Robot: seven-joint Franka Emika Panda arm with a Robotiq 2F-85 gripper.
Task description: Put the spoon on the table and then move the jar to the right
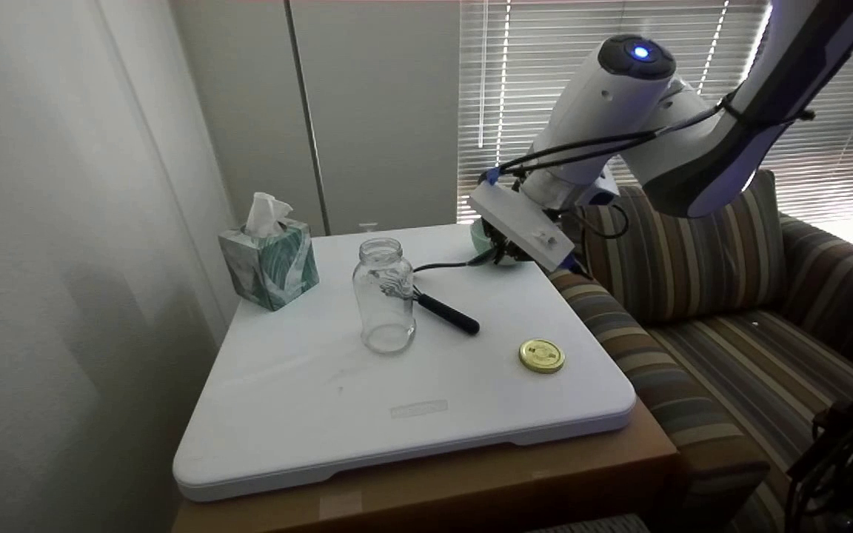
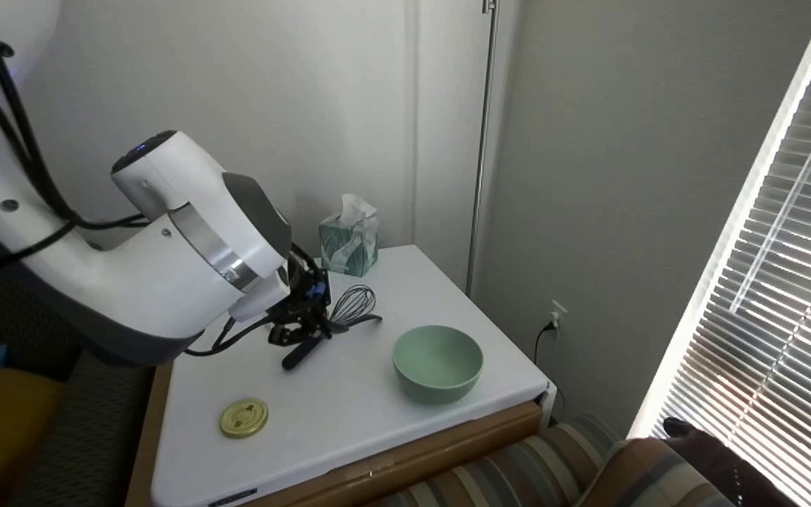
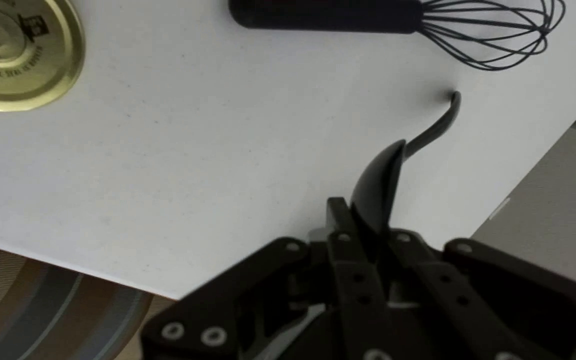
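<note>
White counter [image 1: 286,414] bears an upright glass jar [image 1: 386,307], likely fragile, best gripped mid-body, while the tool [image 3: 369,225] pinches the black spoon [image 3: 380,180] by its bowl, handle tip close to the surface, presumably light, stiff, slick.

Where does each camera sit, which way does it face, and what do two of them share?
Wrist view: carried on the arm, looking down past the tool at the spoon, whisk and lid; just the tool shows.
An exterior view: high before the table, facing past the jar toward the wall and blinds; arm at upper right, tool mostly hidden.
An exterior view: on the sofa side, facing over the green bowl toward the tissue box; arm and tool at left.
Both exterior views share table, whisk, lid and tissue box.
</note>
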